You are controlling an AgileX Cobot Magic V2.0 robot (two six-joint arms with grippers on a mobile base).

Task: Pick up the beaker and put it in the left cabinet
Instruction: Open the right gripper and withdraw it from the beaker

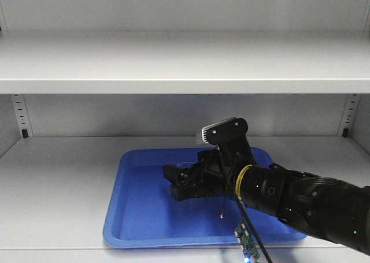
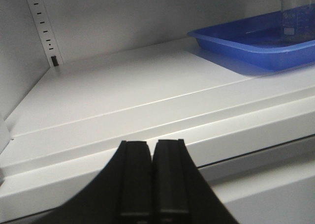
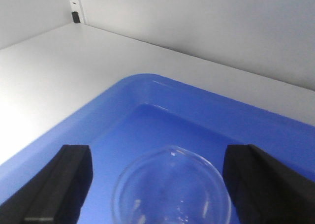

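Observation:
The clear glass beaker (image 3: 172,189) stands upright in the blue tray (image 3: 197,111) on the lower shelf (image 1: 58,176) of the pale grey left cabinet. My right gripper (image 3: 158,154) is open with one finger on each side of the beaker and a gap on both sides. In the front view the right gripper (image 1: 176,182) hides most of the beaker (image 1: 188,165) in the tray (image 1: 133,217). My left gripper (image 2: 152,143) is shut and empty, low in front of the shelf edge, with the tray (image 2: 236,42) and beaker (image 2: 298,15) far to its right.
An upper shelf (image 1: 185,72) hangs over the tray. Peg-hole strips (image 1: 20,115) run up the back corners, one of them in the left wrist view (image 2: 44,27). A small green circuit board (image 1: 245,243) on a cable hangs under my right arm.

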